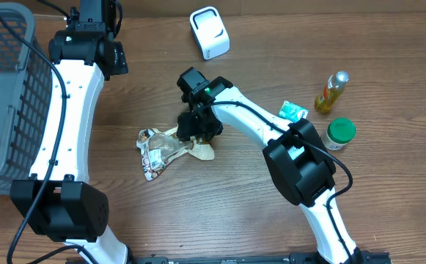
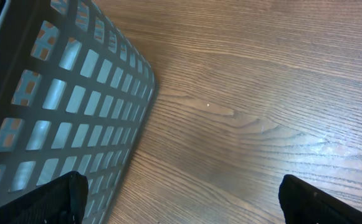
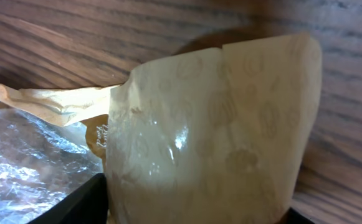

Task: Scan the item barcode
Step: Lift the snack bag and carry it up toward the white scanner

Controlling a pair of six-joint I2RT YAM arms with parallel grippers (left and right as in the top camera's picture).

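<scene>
My right gripper (image 1: 196,132) is down on the 3 o'clock end of the crinkled bag (image 1: 160,149) at mid-table. I cannot tell whether its jaws are clenched on it. The white scanner (image 1: 209,31) stands at the bag's 1 o'clock, well apart.

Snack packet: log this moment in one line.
right gripper: down on snack packet, jaws astride it, can't tell if grip is closed | left gripper: open, beside basket | scanner: apart from packet

Print on the snack bag (image 1: 158,150) is too blurred to read
</scene>
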